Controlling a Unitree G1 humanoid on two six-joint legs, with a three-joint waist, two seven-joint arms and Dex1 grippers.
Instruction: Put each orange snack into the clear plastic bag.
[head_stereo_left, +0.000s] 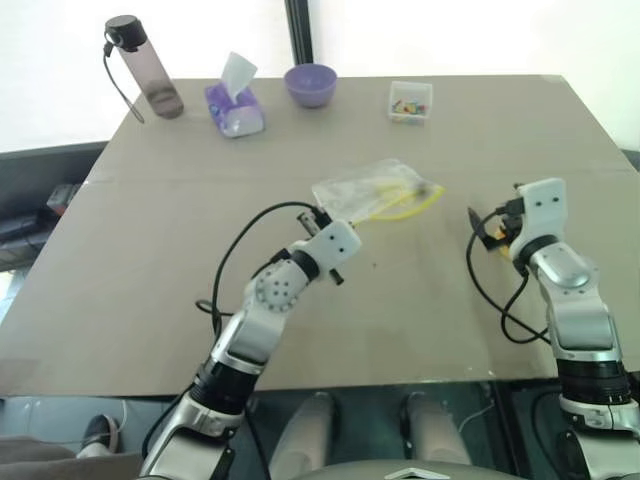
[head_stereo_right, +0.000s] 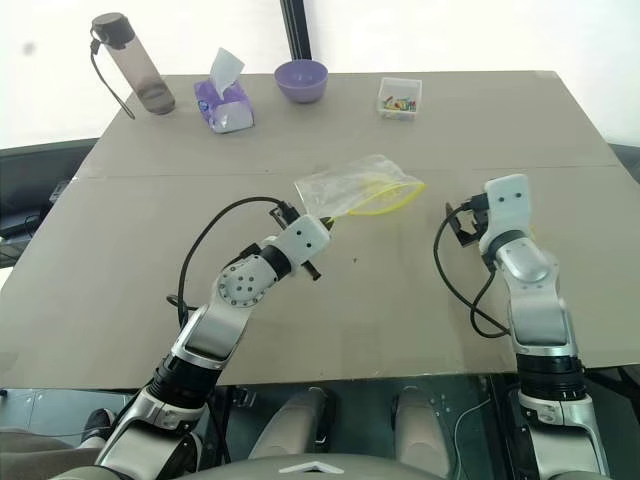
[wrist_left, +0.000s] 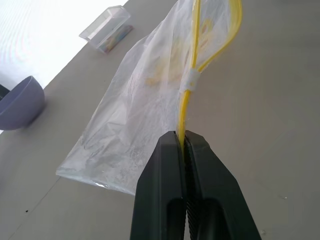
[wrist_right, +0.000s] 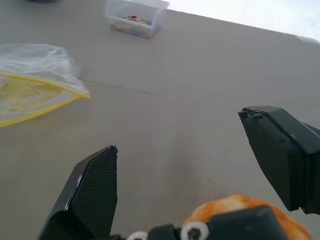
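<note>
Head views: the left gripper (head_stereo_right: 318, 228) is shut on the yellow zip edge of the crinkly clear plastic bag (head_stereo_right: 355, 186), which lies mid-surface. The right gripper (head_stereo_right: 462, 222) hangs off to the right, well apart from the bag. Along the far edge of the tan surface (head_stereo_right: 120, 290) stand a smoky grey water bottle (head_stereo_right: 133, 62), a purple tissue pack (head_stereo_right: 227, 103), a purple bowl (head_stereo_right: 301, 80) and a small clear box of coloured bits (head_stereo_right: 401, 99).

Left wrist view: jaws pinch the bag's yellow strip (wrist_left: 186, 107); beyond them the strip parts into a loop, so the mouth is open. Pale yellow shapes show through the film, possibly a snack inside, too faint to tell.

Right wrist view: jaws stand wide apart, nothing between them. The round orange-yellow bun (wrist_right: 245, 212) lies on the surface just under the gripper's base, behind the fingertips.

Step in hand, by my reading: fetching a bun while the left holds the bag. Next move calls for drawing the right gripper back over the bun, then closing gently and carrying it to the bag's mouth.
</note>
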